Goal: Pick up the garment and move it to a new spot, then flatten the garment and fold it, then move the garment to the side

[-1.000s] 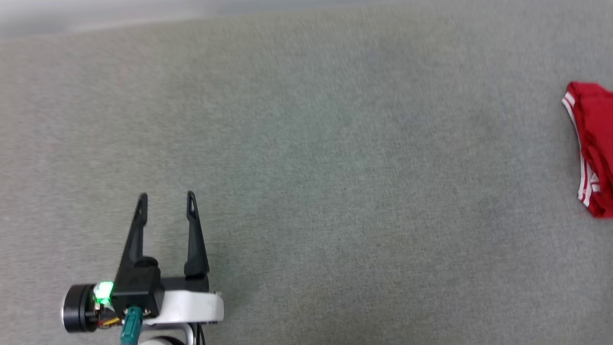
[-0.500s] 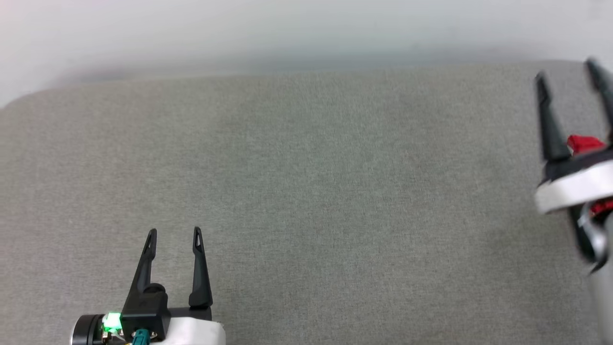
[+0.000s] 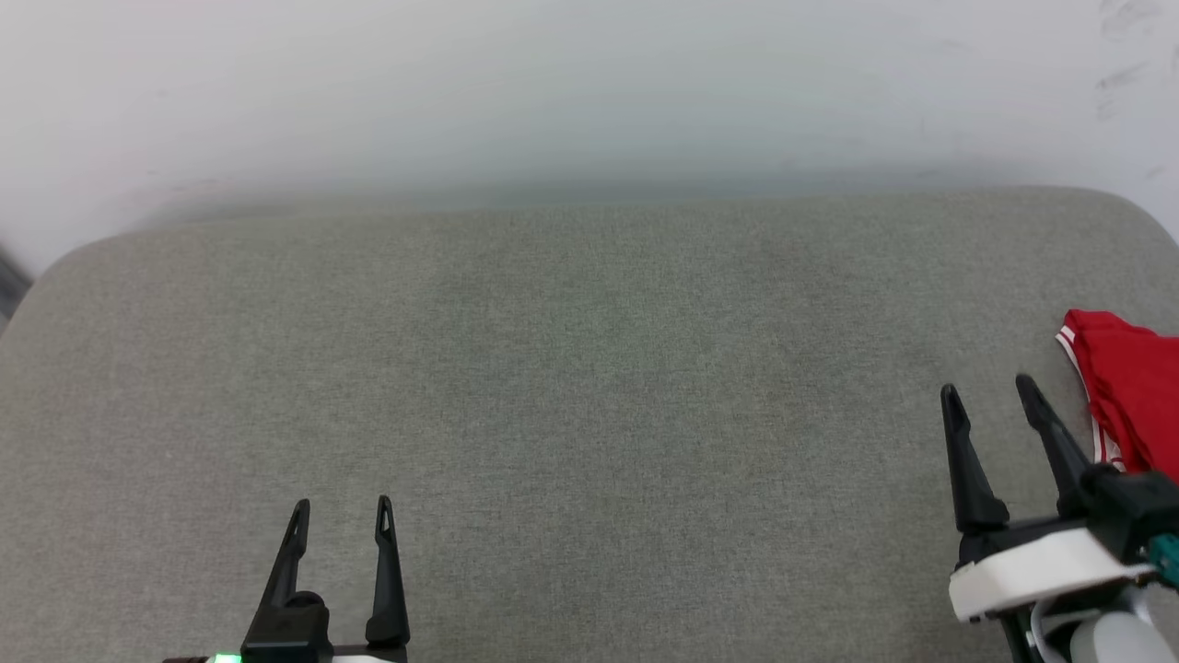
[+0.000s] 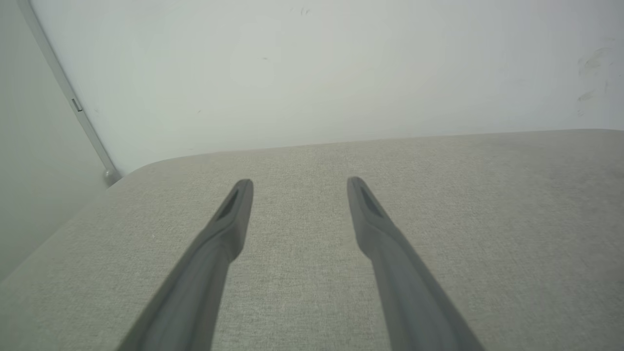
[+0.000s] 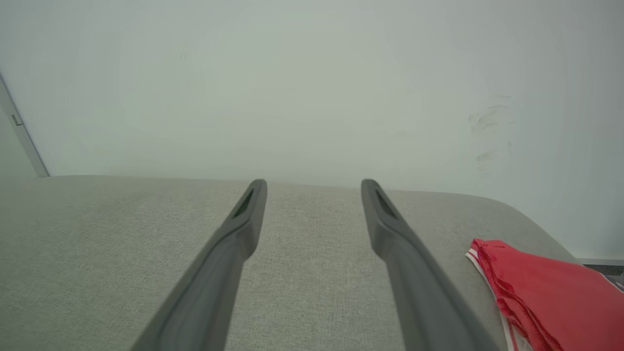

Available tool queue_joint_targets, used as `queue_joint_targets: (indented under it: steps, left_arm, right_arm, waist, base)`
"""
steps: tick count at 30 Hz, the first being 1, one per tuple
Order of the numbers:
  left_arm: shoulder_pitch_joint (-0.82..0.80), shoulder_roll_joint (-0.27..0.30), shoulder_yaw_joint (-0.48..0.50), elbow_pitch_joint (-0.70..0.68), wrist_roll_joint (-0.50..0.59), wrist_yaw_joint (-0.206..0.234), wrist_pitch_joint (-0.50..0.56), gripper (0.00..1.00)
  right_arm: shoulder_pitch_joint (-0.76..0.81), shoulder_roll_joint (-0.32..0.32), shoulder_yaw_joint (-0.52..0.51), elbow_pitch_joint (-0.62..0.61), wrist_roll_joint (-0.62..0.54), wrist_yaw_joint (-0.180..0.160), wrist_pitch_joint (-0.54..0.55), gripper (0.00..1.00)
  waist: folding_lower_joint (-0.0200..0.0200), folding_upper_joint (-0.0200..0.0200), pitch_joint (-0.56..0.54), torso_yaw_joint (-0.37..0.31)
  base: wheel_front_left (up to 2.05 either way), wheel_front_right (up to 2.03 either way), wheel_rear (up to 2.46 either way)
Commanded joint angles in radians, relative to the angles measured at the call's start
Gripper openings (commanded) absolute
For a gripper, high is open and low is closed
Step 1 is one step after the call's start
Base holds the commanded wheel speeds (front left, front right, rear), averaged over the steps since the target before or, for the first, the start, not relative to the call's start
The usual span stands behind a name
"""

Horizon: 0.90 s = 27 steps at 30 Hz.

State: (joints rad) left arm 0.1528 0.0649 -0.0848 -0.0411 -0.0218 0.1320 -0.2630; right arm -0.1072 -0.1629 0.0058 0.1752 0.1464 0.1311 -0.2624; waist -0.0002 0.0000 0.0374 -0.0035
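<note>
The garment, red with white striped trim, lies folded at the right edge of the grey cushioned surface; it also shows at the lower right of the right wrist view as the garment. My right gripper hovers open just left of it, empty, apart from the cloth; in its own view the right gripper has only grey fabric between its fingers. My left gripper stands open and empty at the lower left, and the left gripper looks over bare surface.
A pale wall runs along the far edge of the surface. The surface has rounded far corners at left and right. A thin grey strip runs down the wall at the left.
The head camera has tilted up, bringing the wall into view. The right gripper has dropped lower and nearer in the picture, uncovering the garment. Both grippers stay open.
</note>
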Motion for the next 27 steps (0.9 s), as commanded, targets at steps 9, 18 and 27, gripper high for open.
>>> queue_joint_targets:
  steps: [9, 18, 27]
  left_arm:
    - [0.030, -0.001, 0.014, 0.018, -0.004, -0.018, -0.002, 1.00]
    - [0.047, -0.005, 0.034, 0.021, -0.016, -0.043, -0.002, 1.00]
    - [0.047, -0.009, 0.056, 0.018, -0.044, -0.076, 0.000, 0.00]
  right_arm:
    - [0.159, 0.083, -0.041, -0.100, -0.007, -0.001, -0.003, 1.00]
    - [0.244, 0.109, -0.046, -0.165, 0.003, -0.001, -0.003, 1.00]
    - [0.254, 0.110, -0.052, -0.189, 0.015, 0.000, 0.000, 0.00]
  waist:
    - [0.0002, 0.0000, -0.037, 0.014]
    - [0.0002, 0.0000, -0.049, 0.021]
    - [0.0002, 0.0000, -0.049, 0.022]
  base:
    - [0.00, 0.00, 0.00]
    - [0.00, 0.00, 0.00]
    - [0.00, 0.00, 0.00]
